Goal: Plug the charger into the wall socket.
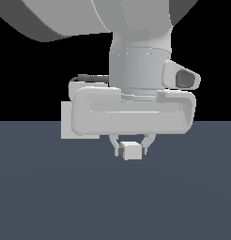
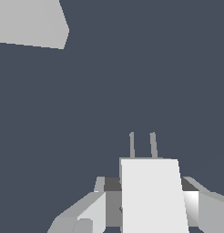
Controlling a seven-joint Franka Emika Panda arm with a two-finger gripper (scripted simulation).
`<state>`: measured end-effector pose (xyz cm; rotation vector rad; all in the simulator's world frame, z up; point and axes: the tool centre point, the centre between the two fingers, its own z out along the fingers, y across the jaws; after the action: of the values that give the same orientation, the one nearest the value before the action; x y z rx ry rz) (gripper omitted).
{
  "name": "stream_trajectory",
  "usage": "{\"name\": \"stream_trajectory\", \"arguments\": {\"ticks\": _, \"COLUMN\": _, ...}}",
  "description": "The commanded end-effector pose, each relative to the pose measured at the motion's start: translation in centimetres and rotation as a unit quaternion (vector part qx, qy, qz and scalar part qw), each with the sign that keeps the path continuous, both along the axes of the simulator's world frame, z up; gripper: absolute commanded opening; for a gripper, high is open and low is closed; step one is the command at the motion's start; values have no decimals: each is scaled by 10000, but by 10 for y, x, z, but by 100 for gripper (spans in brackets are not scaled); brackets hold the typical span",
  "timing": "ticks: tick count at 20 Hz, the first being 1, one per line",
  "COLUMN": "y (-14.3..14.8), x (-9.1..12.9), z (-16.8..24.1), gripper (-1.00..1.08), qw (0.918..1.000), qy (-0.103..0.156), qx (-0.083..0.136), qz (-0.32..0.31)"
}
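Note:
The charger is a small white block held between my gripper fingers, just above the dark floor. In the wrist view the charger fills the space between the fingers, and two thin prongs stick out of its far end. My gripper is shut on it. The wall socket is a light-grey upright panel, mostly hidden behind my hand, toward the exterior view's left. Only a corner of the wall socket shows in the wrist view, well apart from the prongs; its centre dot is hidden.
The dark blue-grey floor spreads under the gripper. The bulky arm and hand block the upper half of the exterior view.

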<state>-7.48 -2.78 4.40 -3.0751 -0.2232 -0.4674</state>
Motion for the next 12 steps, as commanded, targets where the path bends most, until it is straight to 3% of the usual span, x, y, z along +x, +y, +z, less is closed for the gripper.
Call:
{"name": "stream_trajectory", "arguments": {"ticks": 1, "y": 14, "x": 1, "z": 6, "gripper": -100, "qw": 10000, "qy": -5, "qx": 5, "qz": -74}}
{"name": "stream_trajectory", "arguments": {"ticks": 12, "y": 65, "x": 9, "z": 30, "gripper": -100, "qw": 9994, "qy": -7, "qx": 9, "qz": -349}}
